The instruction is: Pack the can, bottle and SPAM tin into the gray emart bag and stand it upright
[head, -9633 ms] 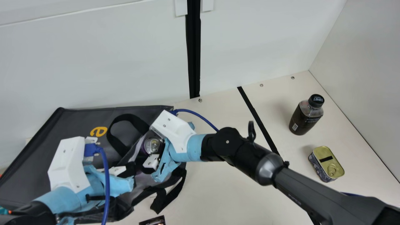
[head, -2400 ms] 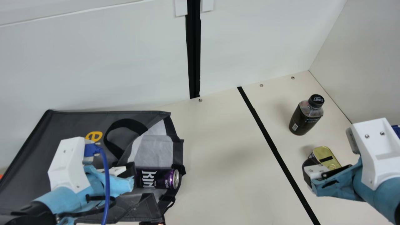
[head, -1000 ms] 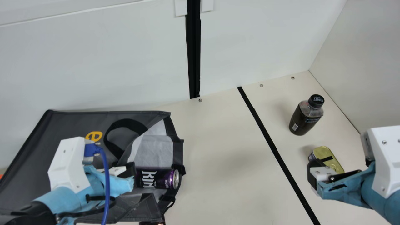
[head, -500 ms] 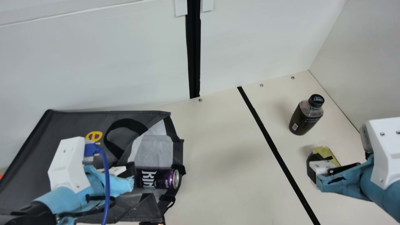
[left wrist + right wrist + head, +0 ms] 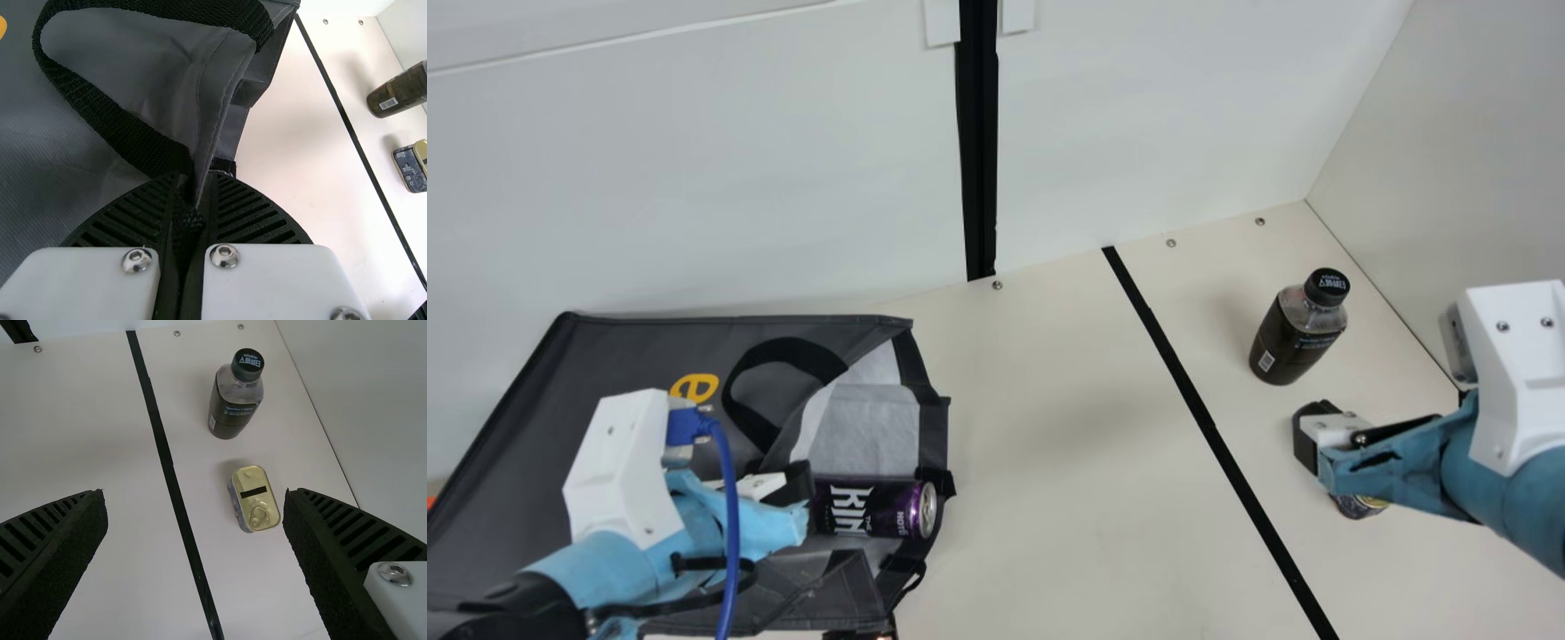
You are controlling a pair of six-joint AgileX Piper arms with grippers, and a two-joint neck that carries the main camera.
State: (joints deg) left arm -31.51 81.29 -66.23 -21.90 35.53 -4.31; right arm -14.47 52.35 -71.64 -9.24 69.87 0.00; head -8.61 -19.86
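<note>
My left claw [image 5: 195, 187] is closed on the rim of the gray emart bag [image 5: 623, 351], near its black handle [image 5: 783, 342]; the bag lies on its side on the counter [image 5: 1067, 418], and the can [image 5: 882, 509] lies on its side in the mouth. My right claw [image 5: 195, 495] is spread wide with nothing between its fingers; in the main view it stands over the SPAM tin [image 5: 252, 500], which sits flat on the counter, ring-pull up; the bottle [image 5: 233, 403] stands upright near it.

I judge the can's loading nearly done and the next pick in hand; whether I want tin or bottle first I cannot tell. For the tin, I should centre it between my fingers, come down and squeeze across its narrow width; for the bottle, go farther out and take its body. Meanwhile my left claw should keep the mouth spread; the can sits close to the opening and may need pushing deeper, lest it roll out.
</note>
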